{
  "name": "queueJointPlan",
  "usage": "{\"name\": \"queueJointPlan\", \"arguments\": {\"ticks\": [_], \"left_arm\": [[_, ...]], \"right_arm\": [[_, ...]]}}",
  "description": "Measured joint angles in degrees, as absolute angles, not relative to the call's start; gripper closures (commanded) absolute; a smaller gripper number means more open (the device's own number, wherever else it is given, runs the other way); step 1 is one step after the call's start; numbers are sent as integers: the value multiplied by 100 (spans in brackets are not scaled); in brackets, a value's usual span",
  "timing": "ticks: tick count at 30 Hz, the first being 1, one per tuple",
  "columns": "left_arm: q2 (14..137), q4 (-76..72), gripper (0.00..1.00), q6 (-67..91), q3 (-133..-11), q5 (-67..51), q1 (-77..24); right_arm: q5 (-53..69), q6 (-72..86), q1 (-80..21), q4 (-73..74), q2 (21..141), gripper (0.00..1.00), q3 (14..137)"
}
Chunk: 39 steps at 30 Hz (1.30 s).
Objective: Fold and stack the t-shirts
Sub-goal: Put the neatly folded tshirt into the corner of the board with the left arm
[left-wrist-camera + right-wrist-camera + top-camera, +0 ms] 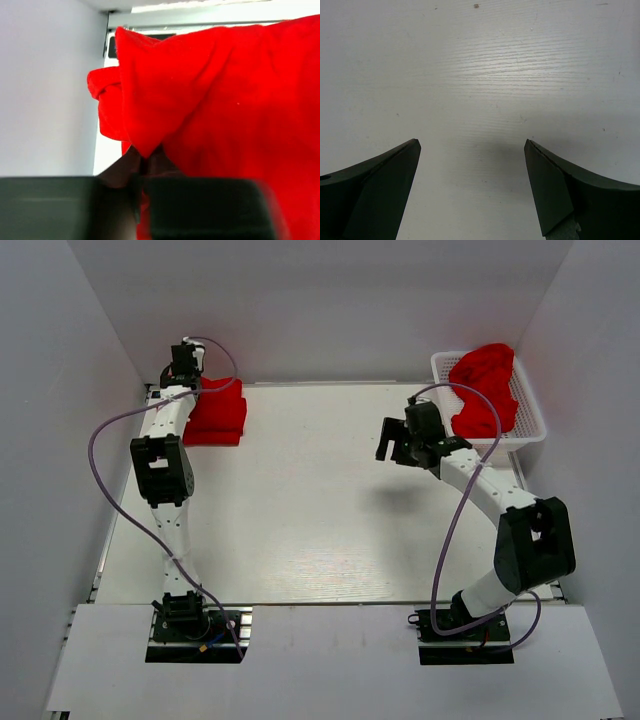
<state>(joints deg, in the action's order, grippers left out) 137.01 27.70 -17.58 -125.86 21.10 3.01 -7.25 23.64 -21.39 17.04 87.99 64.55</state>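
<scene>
A folded red t-shirt stack point(216, 418) lies at the far left of the table. My left gripper point(186, 367) is at its back left corner. In the left wrist view red cloth point(225, 100) fills most of the frame, and my left gripper point(142, 159) has its jaws together on a hanging corner of it. More crumpled red t-shirts point(484, 388) lie in the white basket point(530, 430) at the back right. My right gripper point(400, 446) hovers open and empty over bare table just left of the basket; its jaws stand wide apart in the right wrist view point(472, 145).
White walls close in the table on the left, back and right. The left arm's purple cable point(100, 455) loops out to the left. The white table point(300, 500) runs between the two arms.
</scene>
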Motion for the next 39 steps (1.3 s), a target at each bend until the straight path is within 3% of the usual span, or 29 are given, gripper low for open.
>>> {"name": "queueJointPlan", "arguments": {"ticks": [1, 2, 5, 15, 23, 34, 39], "left_arm": [[13736, 2764, 69, -1752, -12586, 2169, 325], [13758, 2759, 42, -1717, -12586, 2222, 344], [13764, 2746, 0, -1647, -12591, 2397, 408], [13738, 2458, 0, -1031, -12685, 3459, 598], [12610, 3153, 0, -436, -11970, 2390, 550], [9056, 3210, 0, 1245, -8656, 530, -786], [8079, 2991, 0, 2060, -6879, 521, -1951]], "right_arm": [[-727, 2368, -2139, 1712, 8827, 10, 6473], [-725, 2373, -2141, 1721, 8860, 10, 6486], [-716, 2377, -2141, 1791, 8943, 10, 6556], [-694, 2381, -2152, 1942, 9024, 10, 6779], [-692, 2462, -2152, 2047, 8827, 10, 6755], [-454, 2722, -2139, 2091, 7096, 10, 5568], [-351, 2790, -2139, 2283, 6182, 10, 4858]]}}
